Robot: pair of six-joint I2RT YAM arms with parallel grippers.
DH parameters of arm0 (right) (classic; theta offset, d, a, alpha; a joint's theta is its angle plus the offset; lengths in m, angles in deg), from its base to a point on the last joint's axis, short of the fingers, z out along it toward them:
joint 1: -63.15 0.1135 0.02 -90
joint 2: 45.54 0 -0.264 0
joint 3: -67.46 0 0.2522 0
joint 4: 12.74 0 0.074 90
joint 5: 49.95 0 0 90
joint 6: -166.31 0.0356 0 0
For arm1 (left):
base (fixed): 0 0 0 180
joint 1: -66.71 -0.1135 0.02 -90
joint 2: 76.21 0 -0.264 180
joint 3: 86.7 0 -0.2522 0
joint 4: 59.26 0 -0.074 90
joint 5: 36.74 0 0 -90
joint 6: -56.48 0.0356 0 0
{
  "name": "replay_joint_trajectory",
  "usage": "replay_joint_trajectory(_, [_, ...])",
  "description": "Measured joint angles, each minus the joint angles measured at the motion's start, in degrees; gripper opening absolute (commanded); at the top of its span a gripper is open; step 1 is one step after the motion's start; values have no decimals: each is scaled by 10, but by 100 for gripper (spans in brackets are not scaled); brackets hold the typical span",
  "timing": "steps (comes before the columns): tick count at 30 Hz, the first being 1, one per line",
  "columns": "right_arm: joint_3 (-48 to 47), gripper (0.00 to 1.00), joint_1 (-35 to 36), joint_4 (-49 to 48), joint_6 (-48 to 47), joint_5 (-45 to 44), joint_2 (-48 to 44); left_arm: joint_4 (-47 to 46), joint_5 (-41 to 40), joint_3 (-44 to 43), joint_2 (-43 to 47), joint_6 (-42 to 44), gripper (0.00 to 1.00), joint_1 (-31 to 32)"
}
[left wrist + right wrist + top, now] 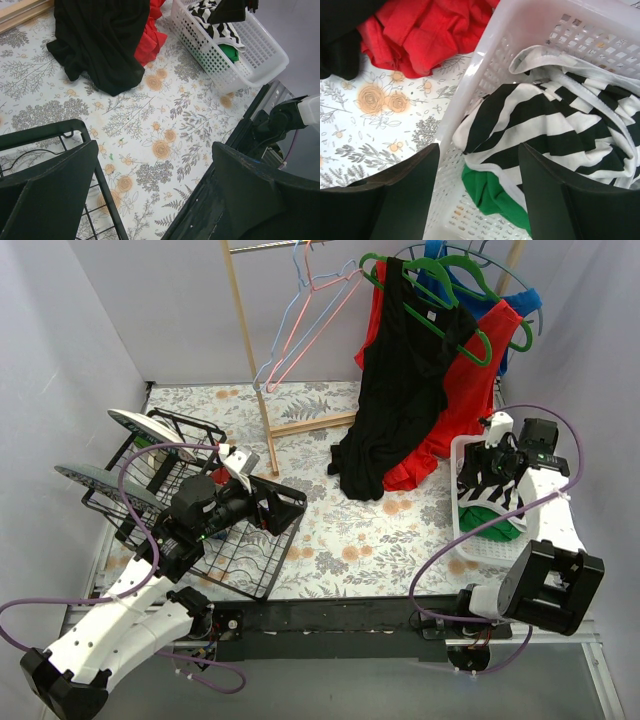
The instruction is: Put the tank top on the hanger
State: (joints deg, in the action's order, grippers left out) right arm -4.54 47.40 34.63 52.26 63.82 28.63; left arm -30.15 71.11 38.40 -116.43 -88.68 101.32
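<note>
A floral-covered desk sits between pale walls. The right fingers are spread fairly wide and grip nothing. Just below them, and showing between them, the striped tank top lies bunched in a white laundry basket on top of a green garment. The left fingers are fully apart and empty, over the edge of a black wire rack, well apart from the tank top. The pink hanger hangs on the wooden rack, far beyond both pairs of fingers.
</note>
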Motion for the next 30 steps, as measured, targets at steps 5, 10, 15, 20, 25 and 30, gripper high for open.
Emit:
replay_joint_trajectory(5, [0, 63, 0, -27, 0, -13, 36, -1, 0, 0, -1, -2, 98, 0])
replay_joint_trajectory(10, [6, 24, 0, -38, 1, -10, 59, -4, 0, 0, -2, -2, 98, 0])
replay_joint_trajectory(15, [7, 1, 0, -36, 1, -1, 64, -4, 0, 0, -2, -2, 98, 0])
replay_joint_trajectory(20, [1, 1, 0, -19, 3, -3, 7, -4, 0, 0, -2, -2, 98, 0])
replay_joint_trajectory(25, [-110, 1, 0, 21, 3, 2, -94, 2, 0, -6, -2, -2, 98, 0])
replay_joint_trajectory(30, [-279, 1, -3, 23, 31, 66, -150, 7, 0, -37, -2, -1, 98, 0])
